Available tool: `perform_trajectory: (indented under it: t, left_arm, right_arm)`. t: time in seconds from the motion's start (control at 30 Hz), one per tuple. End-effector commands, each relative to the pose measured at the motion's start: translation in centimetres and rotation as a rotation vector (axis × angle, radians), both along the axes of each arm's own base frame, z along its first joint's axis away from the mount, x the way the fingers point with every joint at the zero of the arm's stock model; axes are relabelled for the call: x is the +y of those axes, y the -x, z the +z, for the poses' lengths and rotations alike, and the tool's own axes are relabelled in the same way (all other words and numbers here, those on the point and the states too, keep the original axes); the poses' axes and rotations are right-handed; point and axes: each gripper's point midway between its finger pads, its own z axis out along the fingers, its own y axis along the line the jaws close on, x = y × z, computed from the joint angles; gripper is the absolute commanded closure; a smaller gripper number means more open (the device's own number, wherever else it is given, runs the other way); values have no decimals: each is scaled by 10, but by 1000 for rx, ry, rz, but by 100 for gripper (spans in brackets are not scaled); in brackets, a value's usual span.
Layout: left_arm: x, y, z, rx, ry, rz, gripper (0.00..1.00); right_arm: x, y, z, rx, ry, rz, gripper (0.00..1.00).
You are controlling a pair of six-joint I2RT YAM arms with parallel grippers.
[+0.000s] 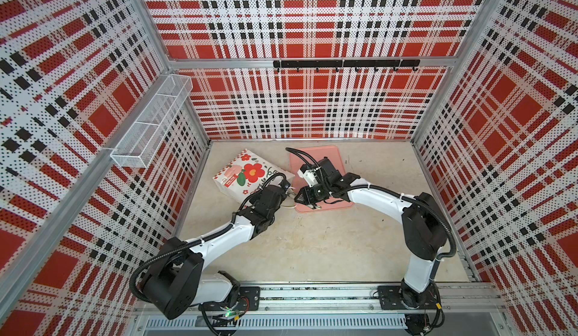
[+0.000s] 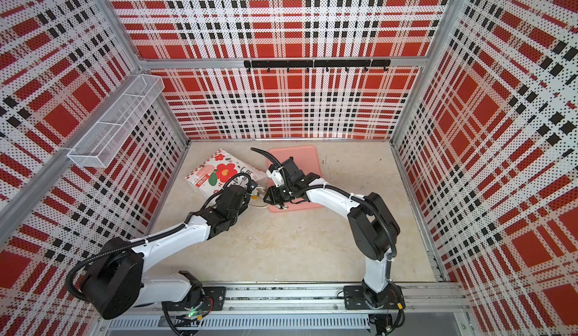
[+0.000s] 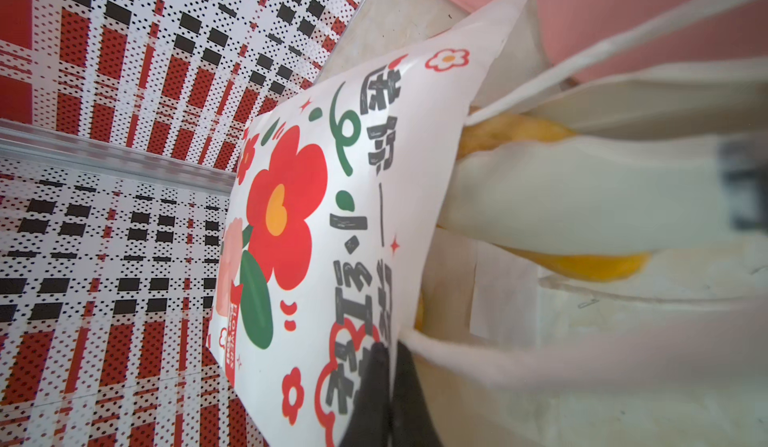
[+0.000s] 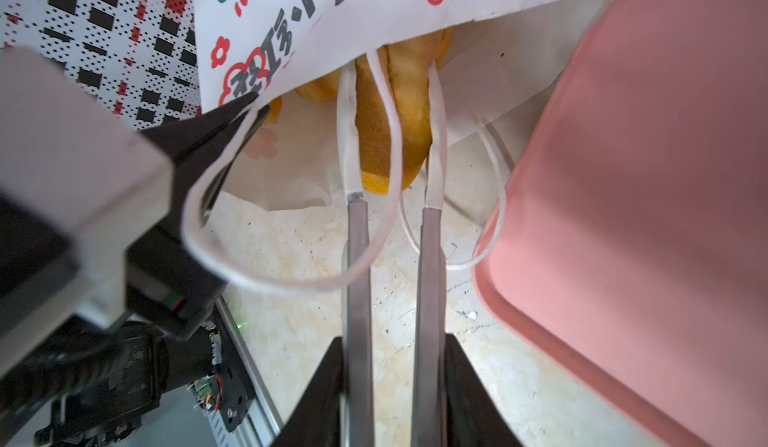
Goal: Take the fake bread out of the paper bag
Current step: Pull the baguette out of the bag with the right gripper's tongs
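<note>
The paper bag [image 1: 250, 175] [image 2: 219, 175] lies on its side at the back left, its mouth toward the pink tray. My left gripper [image 3: 390, 349] [image 1: 289, 190] is shut on the upper rim of the mouth. A long golden loaf of fake bread [image 4: 372, 145] [image 3: 511, 133] pokes out of the bag [image 4: 374, 4]. My right gripper [image 4: 390, 75] [image 1: 295, 197] has its long white-tipped fingers [image 4: 348, 133] closed on either side of that loaf. More yellow bread shows deeper inside. A white cord handle [image 4: 291, 282] drapes across the right fingers.
The pink tray [image 1: 328, 153] [image 2: 300, 154] [image 4: 644, 174] lies flat just right of the bag, partly under my right arm. A white wire basket [image 1: 153, 122] hangs on the left wall. A black hook rail [image 1: 344, 64] runs along the back wall.
</note>
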Motion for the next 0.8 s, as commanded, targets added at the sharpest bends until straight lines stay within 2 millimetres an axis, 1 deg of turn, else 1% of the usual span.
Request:
perform_trajectory:
  t: [0.0, 0.17, 0.33, 0.5, 0.57, 0.67, 0.77]
  left_arm:
    - [-7, -5, 14, -29, 50, 7, 100]
    - [2, -11, 21, -42, 109, 51, 100]
    - [13, -18, 23, -37, 146, 91, 100]
    - [13, -19, 23, -37, 161, 100, 100]
    - [14, -20, 23, -37, 166, 106, 100]
    - [15, -19, 25, -42, 168, 110, 100]
    - [15, -19, 27, -46, 173, 112, 100]
  right_arm:
    - [-8, 15, 34, -29, -75, 3, 100]
    - [-36, 48, 37, -9, -61, -1, 100]
    - [-62, 82, 38, 7, -54, -19, 100]
    - [-86, 110, 49, 3, -60, -39, 100]
    - [-100, 121, 52, 1, -49, -51, 100]
    - [-123, 136, 64, -20, -28, -77, 100]
    - [-148, 141, 87, -83, -12, -142, 100]
